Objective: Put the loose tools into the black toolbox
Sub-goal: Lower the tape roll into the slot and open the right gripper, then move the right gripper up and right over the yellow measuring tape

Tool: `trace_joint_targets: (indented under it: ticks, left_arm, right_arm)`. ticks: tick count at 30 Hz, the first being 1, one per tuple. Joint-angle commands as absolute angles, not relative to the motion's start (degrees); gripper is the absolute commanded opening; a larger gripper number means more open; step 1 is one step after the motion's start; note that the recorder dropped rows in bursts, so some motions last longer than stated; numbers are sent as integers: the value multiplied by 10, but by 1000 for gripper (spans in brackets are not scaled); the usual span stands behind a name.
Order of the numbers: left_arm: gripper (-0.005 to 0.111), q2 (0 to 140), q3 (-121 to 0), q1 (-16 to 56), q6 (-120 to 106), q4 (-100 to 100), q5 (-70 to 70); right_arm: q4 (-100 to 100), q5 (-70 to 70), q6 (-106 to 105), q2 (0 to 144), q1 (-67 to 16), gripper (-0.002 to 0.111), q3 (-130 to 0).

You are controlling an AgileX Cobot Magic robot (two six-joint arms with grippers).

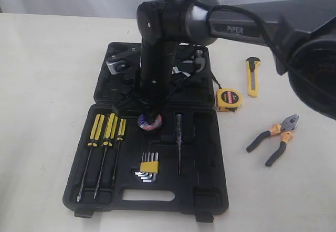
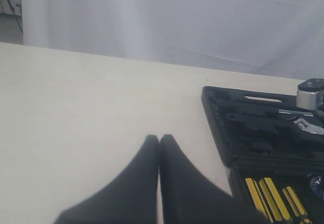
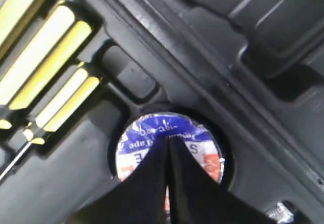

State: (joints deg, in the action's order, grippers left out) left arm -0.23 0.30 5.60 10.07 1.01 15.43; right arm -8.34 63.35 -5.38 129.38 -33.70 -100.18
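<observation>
The black toolbox [image 1: 210,190] lies open in the middle of the table. The black tape roll [image 1: 149,122] with its white-red-blue label sits in a round recess of the tray, near the hinge. My right gripper [image 3: 167,139] points straight down at the tape roll [image 3: 152,127], fingers shut together just over the label. The yellow tape measure [image 1: 228,99], the yellow-black utility knife [image 1: 253,76] and the pliers [image 1: 275,133] lie on the table right of the box. My left gripper [image 2: 160,138] is shut, empty, over bare table beside the toolbox [image 2: 223,133].
Three yellow-handled screwdrivers [image 1: 105,137], hex keys in a yellow holder [image 1: 148,166] and a thin tester screwdriver [image 1: 179,137] fill tray slots. A silver wrench [image 1: 119,64] rests in the lid. The right arm [image 1: 157,59] stands over the tape roll.
</observation>
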Motion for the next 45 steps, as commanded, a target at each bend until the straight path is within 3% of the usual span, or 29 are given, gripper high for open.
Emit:
trace_joint_targets:
  ticks: [1,20,28,34,45]
  left_arm:
    - [0,0,0,59,100,12,155]
    - [0,0,0,59,100,12,155]
    - [0,0,0,59,100,12,155]
    - [0,0,0,59,100,12,155]
    - [0,0,0,59,100,12,155]
  right_arm:
    - [-73,632,-56,1297,-335,-1,-1005]
    - [-91,660,-54,1290,-335,-1,-1005]
    - [-93,700,-53,1173,-328,-1,-1005]
    - [-98,700,-44,1078,-256,-1,-1004]
    - [-85,616,0,946,-122,-1,-737]
